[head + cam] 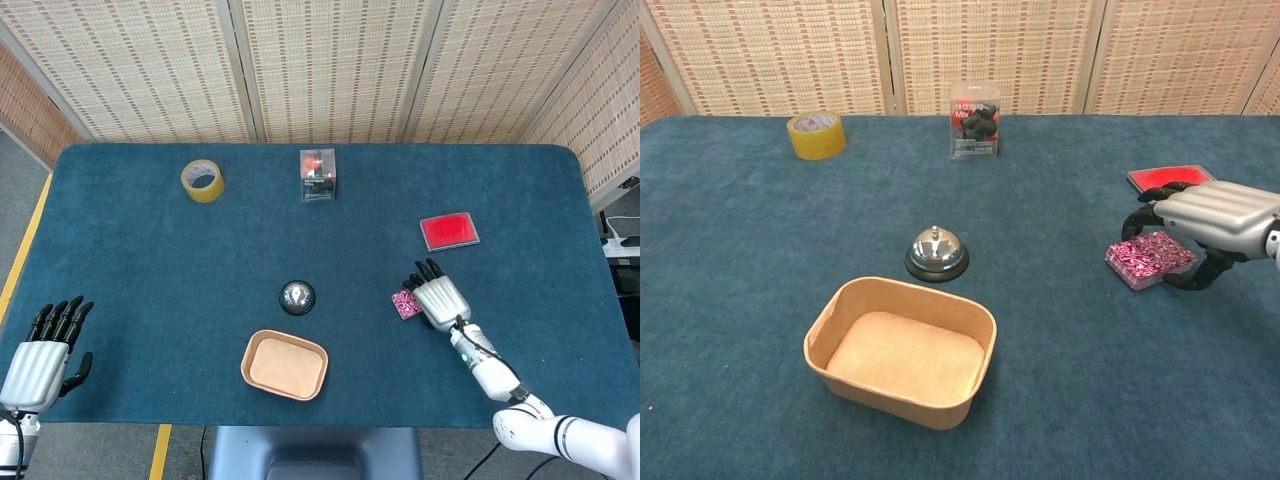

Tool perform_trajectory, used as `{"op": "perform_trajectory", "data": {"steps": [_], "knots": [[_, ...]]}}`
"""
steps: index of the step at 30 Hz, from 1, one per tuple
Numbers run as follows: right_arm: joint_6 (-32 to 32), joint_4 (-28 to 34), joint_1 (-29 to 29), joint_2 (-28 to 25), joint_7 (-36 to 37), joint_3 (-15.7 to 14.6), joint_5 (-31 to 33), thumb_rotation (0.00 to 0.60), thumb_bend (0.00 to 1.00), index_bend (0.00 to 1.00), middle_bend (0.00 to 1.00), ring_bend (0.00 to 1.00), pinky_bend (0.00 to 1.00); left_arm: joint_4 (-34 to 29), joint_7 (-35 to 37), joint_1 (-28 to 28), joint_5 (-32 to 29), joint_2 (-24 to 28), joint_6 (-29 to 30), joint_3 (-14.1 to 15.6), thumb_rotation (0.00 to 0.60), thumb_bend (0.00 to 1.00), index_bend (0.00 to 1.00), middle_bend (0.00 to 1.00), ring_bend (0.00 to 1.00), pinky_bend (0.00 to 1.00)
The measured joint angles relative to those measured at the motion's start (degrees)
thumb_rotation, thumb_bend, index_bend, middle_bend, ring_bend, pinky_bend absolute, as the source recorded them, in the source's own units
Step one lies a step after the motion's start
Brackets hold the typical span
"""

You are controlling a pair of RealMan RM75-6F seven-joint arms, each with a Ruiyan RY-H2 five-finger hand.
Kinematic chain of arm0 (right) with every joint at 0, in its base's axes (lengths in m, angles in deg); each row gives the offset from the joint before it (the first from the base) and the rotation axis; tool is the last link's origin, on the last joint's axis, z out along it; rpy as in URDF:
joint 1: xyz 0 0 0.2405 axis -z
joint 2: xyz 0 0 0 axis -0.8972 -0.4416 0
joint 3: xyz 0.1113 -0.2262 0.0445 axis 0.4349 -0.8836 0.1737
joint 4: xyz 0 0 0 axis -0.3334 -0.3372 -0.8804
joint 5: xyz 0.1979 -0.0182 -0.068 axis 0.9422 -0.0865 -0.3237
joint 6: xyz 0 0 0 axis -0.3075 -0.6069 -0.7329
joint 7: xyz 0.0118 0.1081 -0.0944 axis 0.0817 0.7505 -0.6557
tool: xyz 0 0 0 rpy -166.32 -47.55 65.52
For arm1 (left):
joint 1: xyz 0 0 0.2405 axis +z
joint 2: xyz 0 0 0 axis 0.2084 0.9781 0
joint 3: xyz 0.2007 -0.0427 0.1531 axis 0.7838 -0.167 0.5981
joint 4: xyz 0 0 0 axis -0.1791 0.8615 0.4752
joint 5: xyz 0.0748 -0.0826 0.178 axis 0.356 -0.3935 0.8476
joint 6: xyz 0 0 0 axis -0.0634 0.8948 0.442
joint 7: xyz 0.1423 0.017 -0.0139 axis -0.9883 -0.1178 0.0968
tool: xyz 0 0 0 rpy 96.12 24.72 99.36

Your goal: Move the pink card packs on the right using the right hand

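The left hand (42, 362), fingers straight and held together, is shown only overhead. The flat pink patterned card pack (1150, 258), long axis slanting right-and-away, is cupped between curled fingers (1148, 212) of the right hand (1215, 225).

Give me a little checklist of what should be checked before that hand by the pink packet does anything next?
1. Right hand over the patterned pink card pack: ok.
2. Fingers curled around the pack's sides: ok.
3. Firm grip: cannot tell.
4. Pack lifted off the blue felt table: not ok, it lies flat.
5. Flat red case apart from the hand: ok.
6. Left hand out of the way at the table's edge: ok.
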Motion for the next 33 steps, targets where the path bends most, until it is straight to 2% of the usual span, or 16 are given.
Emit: {"op": "perform_trajectory", "data": {"steps": [10, 25, 33], "knots": [[-0.8, -0.7, -0.4, 1.0, -1.3, -0.2, 1.1, 0.6, 0.28, 0.33, 0.28, 0.07, 0.0, -0.3, 0.0, -0.1, 0.0, 0.1, -0.2, 0.1, 0.6, 0.48, 0.0, 0.0, 0.0, 0.06], [-3.7, -0.7, -0.4, 1.6, -2.2, -0.4, 0.2, 0.6, 0.28, 0.6, 0.42, 0.2, 0.0, -0.3, 0.1, -0.2, 0.1, 0.2, -0.3, 0.1, 0.6, 0.48, 0.0, 0.0, 0.0, 0.06], [-5.3, 2.7, -1.1, 0.9, -3.4, 0.9, -0.1, 0.6, 0.28, 0.63, 0.43, 0.22, 0.0, -0.4, 0.3, -0.3, 0.2, 0.3, -0.5, 0.2, 0.6, 0.48, 0.0, 0.0, 0.0, 0.06]]}}
